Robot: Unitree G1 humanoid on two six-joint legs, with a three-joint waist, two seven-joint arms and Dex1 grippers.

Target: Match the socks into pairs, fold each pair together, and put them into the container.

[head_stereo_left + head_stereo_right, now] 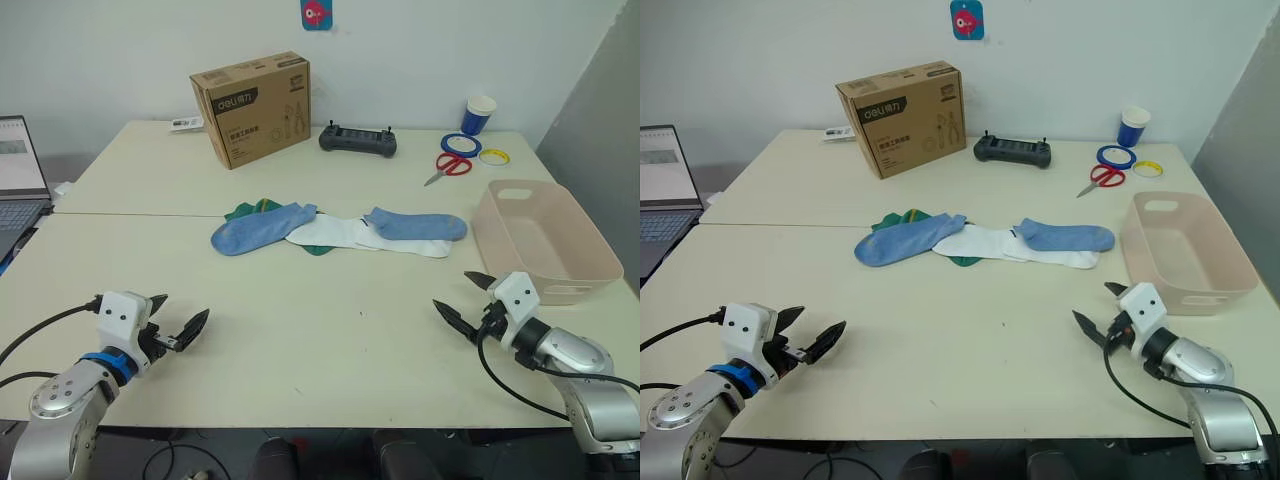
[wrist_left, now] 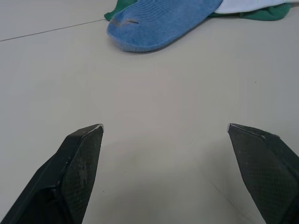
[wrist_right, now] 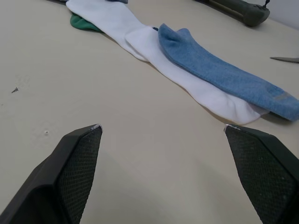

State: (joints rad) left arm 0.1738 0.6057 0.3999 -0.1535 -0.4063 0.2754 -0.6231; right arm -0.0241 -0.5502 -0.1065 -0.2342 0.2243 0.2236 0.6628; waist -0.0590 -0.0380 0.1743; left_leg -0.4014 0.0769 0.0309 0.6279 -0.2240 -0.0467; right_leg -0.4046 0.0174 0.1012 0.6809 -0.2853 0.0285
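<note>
Socks [image 1: 335, 231] lie heaped mid-table, just left of the empty container [image 1: 545, 240]. My left gripper [image 1: 182, 325] and right gripper [image 1: 462, 300] hover short of them, fingers apart; best to reach the blue pair first.

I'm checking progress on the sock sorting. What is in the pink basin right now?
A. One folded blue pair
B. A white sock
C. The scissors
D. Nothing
D: the basin shows a bare floor, while the socks all lie in an overlapping row on the table, and the scissors lie behind the basin, outside it.
</note>
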